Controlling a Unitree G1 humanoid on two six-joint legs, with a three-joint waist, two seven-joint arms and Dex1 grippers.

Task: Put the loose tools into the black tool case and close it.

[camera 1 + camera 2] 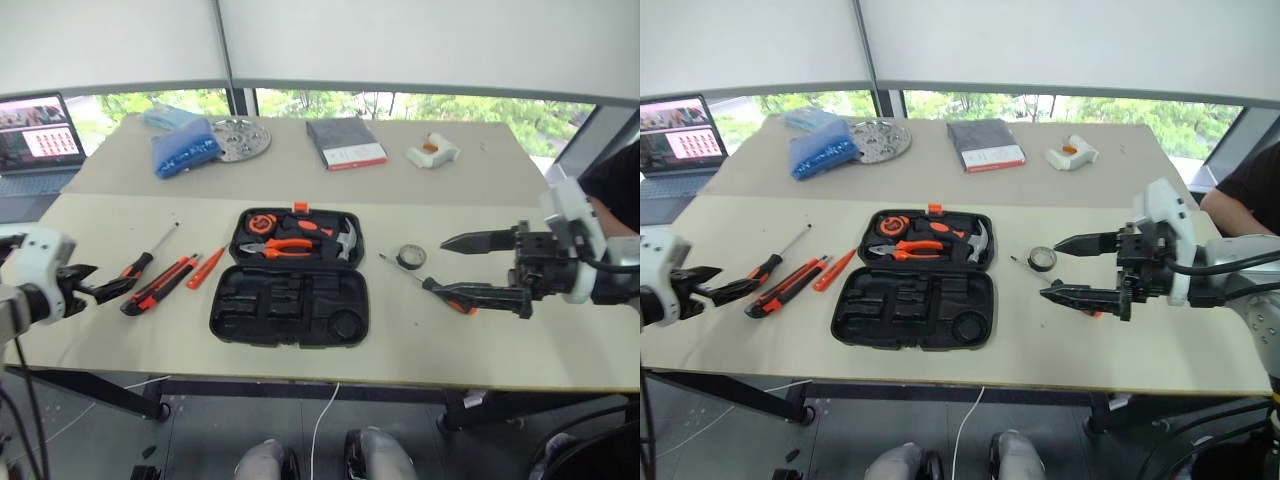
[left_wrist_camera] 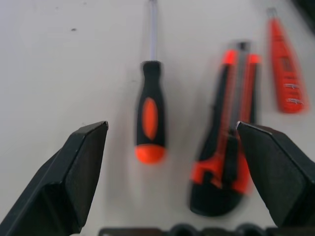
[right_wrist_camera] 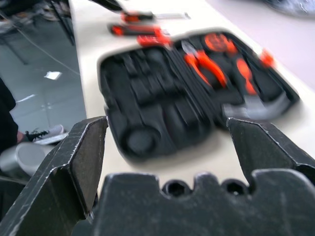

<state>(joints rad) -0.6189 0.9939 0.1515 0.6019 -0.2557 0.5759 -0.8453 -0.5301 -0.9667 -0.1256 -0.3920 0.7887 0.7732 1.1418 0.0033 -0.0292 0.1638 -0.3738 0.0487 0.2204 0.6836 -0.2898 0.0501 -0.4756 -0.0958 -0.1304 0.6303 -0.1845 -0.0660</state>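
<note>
Table (image 1: 560, 360) held black tool case (image 1: 290, 310) open; loose tools (image 1: 160, 280) beside it, both grippers (image 1: 95, 285) (image 1: 470, 268) spread, empty, ready to grasp.

We see the black plastic clamshell tool case (image 1: 290, 278) lying wide open in the middle of the counter, its near half showing empty moulded recesses, its far half holding tools. Left of it lie three loose tools, side by side and slanted: a long-shaft screwdriver with an orange-and-black handle (image 1: 147, 257), an orange-and-black utility knife (image 1: 158, 284), and a small all-orange screwdriver (image 1: 206, 267) nearest the case. Another orange-and-black screwdriver (image 1: 440, 288) lies to the case's right.
</note>
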